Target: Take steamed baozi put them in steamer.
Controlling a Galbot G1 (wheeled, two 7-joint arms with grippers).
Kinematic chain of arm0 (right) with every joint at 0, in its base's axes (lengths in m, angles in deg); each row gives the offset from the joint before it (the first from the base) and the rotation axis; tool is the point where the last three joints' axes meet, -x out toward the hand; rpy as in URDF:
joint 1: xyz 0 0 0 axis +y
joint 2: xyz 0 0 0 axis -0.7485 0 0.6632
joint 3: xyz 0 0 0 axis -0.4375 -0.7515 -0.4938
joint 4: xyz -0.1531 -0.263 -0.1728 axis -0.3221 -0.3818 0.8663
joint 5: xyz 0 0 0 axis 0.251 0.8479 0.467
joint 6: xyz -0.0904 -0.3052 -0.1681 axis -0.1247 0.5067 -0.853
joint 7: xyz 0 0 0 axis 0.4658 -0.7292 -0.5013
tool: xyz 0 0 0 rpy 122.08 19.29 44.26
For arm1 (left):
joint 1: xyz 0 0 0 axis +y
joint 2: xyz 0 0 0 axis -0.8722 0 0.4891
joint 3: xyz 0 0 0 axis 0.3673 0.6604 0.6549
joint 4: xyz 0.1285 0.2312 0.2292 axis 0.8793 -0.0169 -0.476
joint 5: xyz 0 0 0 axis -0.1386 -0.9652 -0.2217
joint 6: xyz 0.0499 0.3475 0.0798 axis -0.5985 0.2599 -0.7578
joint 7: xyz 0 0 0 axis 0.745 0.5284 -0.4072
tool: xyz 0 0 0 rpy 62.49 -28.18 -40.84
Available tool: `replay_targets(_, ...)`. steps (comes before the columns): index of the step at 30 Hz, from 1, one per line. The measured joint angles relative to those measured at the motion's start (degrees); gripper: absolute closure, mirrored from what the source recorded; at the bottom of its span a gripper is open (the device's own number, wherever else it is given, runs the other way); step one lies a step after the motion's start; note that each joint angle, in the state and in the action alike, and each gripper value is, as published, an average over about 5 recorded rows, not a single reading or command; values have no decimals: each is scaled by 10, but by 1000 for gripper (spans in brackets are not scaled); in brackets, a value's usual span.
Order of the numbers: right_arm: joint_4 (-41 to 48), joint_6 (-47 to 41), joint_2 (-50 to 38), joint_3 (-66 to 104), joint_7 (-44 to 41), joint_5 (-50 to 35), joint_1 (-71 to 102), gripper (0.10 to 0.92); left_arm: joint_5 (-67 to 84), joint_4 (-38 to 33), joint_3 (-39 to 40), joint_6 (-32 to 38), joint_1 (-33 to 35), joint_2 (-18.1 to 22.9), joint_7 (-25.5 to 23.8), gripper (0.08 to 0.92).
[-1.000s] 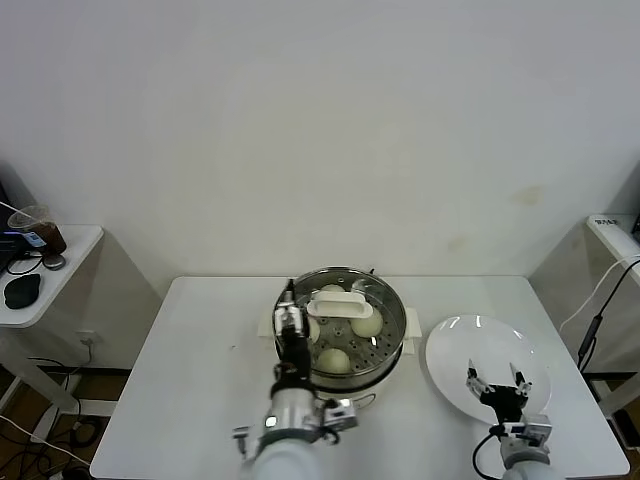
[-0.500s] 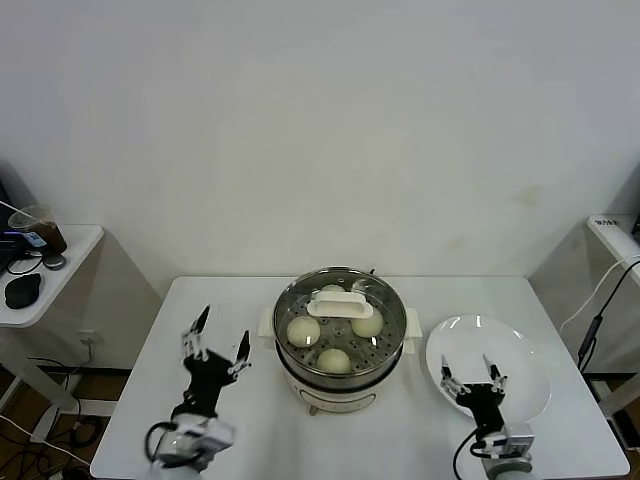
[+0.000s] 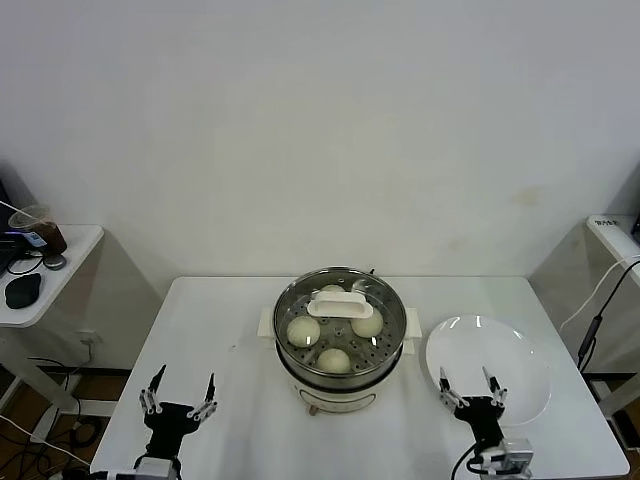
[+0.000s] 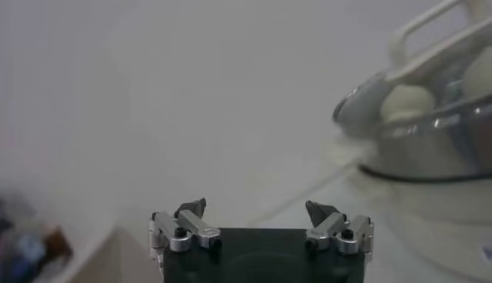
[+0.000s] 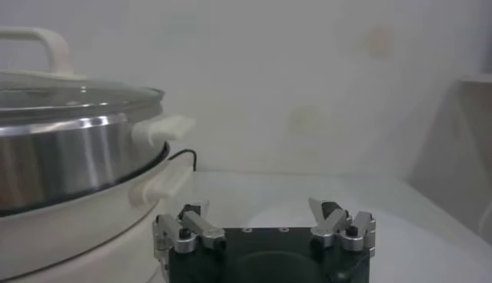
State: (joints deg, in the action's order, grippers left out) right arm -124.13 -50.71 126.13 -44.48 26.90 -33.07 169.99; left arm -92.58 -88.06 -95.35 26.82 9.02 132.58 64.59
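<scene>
On the far left, a small side table [image 3: 60, 262] held a cup [image 3: 38, 228] and a dark mouse [image 3: 22, 289]. The main white table [image 3: 220, 340] stood beside it. Over its near left edge the left gripper [image 3: 180, 402] pointed forward, nearly level, with its fingers spread wide and nothing between them; in the left wrist view the same gripper [image 4: 255, 208] showed two separated fingertips with empty space between.

At the middle of the table sat the steamer [image 3: 340, 335], a shiny steel basket on a cream pot base with side handles. A glass lid [image 3: 340, 300] with a white handle lay over it. Through the lid the buns [image 3: 303, 331] were seen inside the basket: one on the left, one at the front, one on the right, and a fourth partly hidden behind the lid handle.

Just to the right of the steamer lay a white plate [image 3: 490, 365]. The right gripper [image 3: 471, 388] stood at the plate's near left rim, fingers forward and wide apart, holding nothing. In the right wrist view that gripper [image 5: 264, 209] was equally spread, with the steamer [image 5: 73, 192] close on one side.
</scene>
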Motion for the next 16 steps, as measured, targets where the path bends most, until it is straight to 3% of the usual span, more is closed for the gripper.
replay_targets(16, -29, -26, 11, 29, -9, 5, 15, 203, 93, -18, 5, 13, 36, -4, 1, 177)
